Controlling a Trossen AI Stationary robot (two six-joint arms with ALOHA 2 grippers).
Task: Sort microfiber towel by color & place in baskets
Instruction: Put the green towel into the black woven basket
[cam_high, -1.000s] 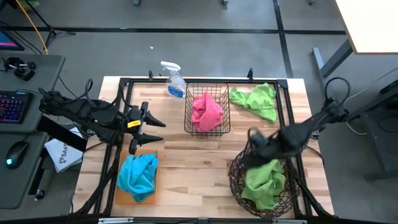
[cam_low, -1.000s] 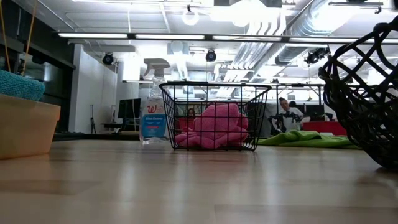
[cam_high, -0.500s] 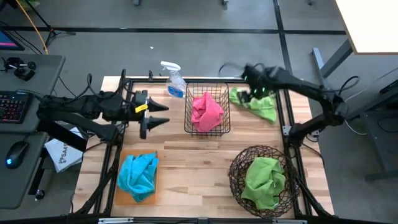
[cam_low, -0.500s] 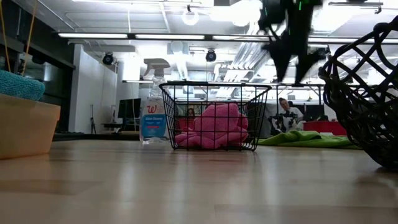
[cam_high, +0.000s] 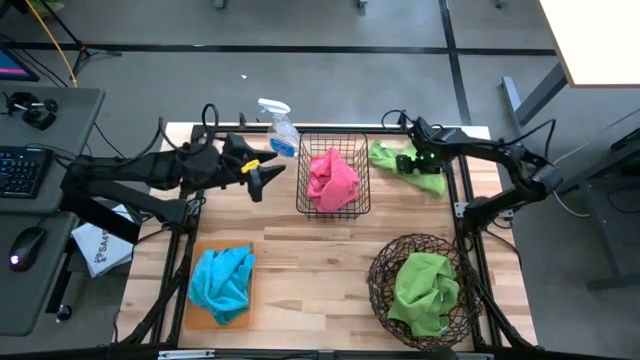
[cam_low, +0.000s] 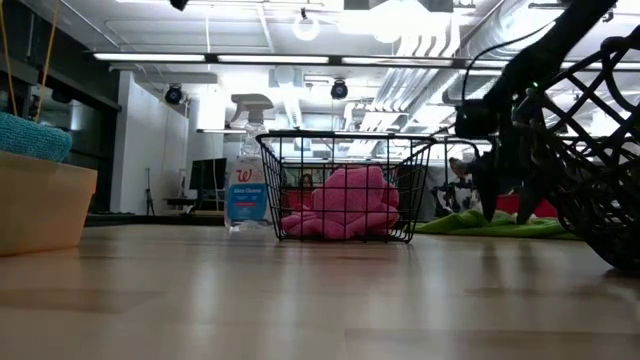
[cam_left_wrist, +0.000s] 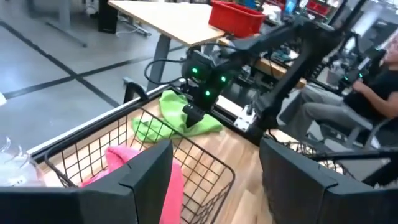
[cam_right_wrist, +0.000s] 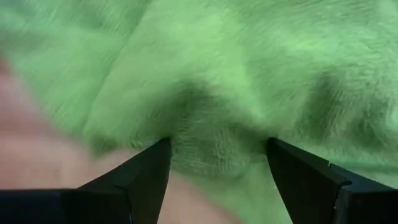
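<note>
1. High view: R gripper (cam_high: 421, 160) is down on the loose green towel (cam_high: 410, 162) at upper right of the bench (cam_high: 300, 260), between the black wire basket (cam_high: 334, 172) w/ pink towel (cam_high: 333, 178) and the bench edge. Towel's long axis runs upper left to lower right. Twig basket (cam_high: 422, 290), lower right, already holds a green towel; blue towel (cam_high: 223, 282) lies in the orange tray at lower left. L gripper (cam_high: 262, 175) waits left of the wire basket.
2. Low view: R arm is low over the green towel (cam_low: 480, 224), right of centre.
3. L wrist view: L fingers (cam_left_wrist: 149, 168) are wide apart, holding nothing.
4. R wrist view: R fingers (cam_right_wrist: 146, 168) are spread wide, straddling a raised fold of green towel (cam_right_wrist: 217, 118). Risk: pinching only a thin fold, so it slips, or the trailing cloth snags the wire basket.
</note>
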